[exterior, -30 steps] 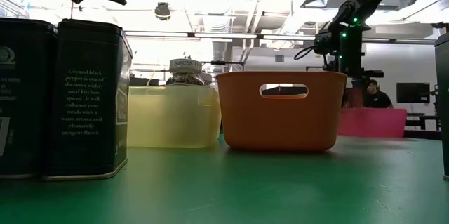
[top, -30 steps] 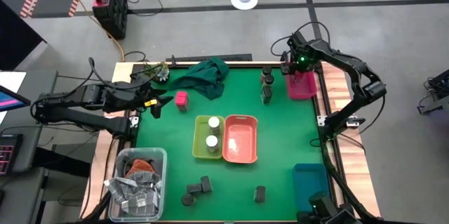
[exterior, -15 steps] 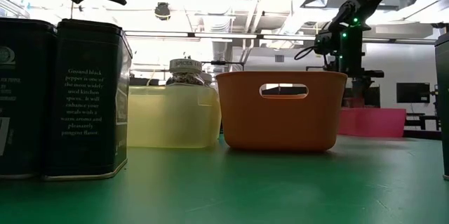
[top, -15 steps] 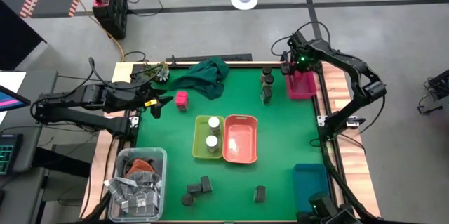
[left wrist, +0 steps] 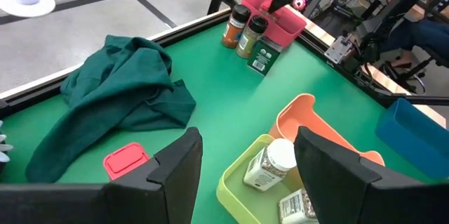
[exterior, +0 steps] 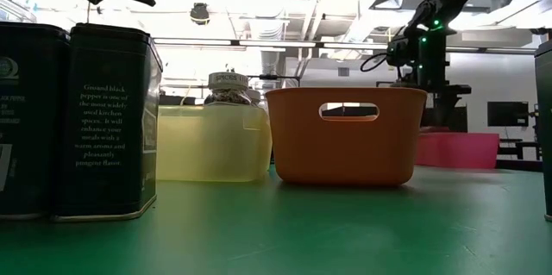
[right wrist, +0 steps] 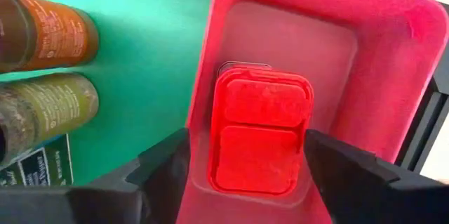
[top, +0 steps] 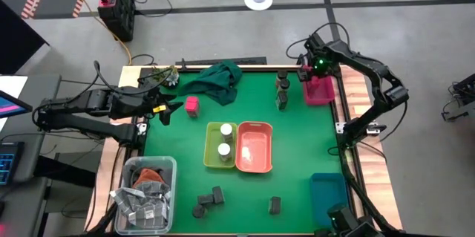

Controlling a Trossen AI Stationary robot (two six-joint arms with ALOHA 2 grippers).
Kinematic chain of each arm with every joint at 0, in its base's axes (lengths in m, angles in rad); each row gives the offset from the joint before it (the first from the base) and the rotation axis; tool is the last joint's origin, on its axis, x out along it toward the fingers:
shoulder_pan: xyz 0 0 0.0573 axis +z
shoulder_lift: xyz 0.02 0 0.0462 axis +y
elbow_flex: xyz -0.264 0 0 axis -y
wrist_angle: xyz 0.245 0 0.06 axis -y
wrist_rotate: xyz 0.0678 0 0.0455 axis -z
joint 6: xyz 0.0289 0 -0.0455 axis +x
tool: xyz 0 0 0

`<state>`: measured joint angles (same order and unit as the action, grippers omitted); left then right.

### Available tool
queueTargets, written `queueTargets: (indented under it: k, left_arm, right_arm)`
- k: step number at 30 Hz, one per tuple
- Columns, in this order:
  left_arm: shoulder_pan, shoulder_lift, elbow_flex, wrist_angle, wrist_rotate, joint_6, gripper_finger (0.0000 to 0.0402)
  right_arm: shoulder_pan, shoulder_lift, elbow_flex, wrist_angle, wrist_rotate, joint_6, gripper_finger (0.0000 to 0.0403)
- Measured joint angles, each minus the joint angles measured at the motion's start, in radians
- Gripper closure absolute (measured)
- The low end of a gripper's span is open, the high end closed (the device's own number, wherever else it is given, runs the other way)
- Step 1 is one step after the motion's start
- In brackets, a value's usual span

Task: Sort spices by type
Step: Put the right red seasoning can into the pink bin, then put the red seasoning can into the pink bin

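Pink pack going into the pink bin, right tool letting go.

The pink boxy pack (right wrist: 261, 131) sits inside the pink bin (right wrist: 393, 55) at the counter's far right corner, between the right tool's (right wrist: 247, 164) fingers, which stand apart and clear of its sides; judged released, not clamped. Just beside the bin stand two dark round jars (top: 282, 81) and a dark blocky pack. A second pink pack (top: 192, 105) lies near the dark green cloth (top: 221, 79), just ahead of the left tool (left wrist: 242, 175), which hangs with fingers apart, holding nothing. White-topped jars (top: 224, 139) are already in the yellow-green bin (top: 208, 154); the orange bin (top: 254, 164) looks empty. Dark grey packs (top: 211, 197) wait at the near edge. Next: lift the right tool straight up clear of the bin wall, then fetch another spice.
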<state>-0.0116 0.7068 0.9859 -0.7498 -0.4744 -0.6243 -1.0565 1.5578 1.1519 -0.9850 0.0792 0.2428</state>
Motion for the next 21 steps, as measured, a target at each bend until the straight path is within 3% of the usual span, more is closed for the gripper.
queueTargets:
  k: [10, 21]
  left_arm:
    - [0.000, 0.000, 0.000, 0.000, 0.034, -0.008, 0.0187]
    - [0.000, 0.000, 0.000, -0.008, 0.023, -0.060, 0.0187]
  right_arm:
    - [0.028, -0.013, 0.062, -0.026, 0.035, 0.039, 0.0046]
    - [0.314, -0.043, 0.222, 0.040, 0.064, 0.022, 0.0050]
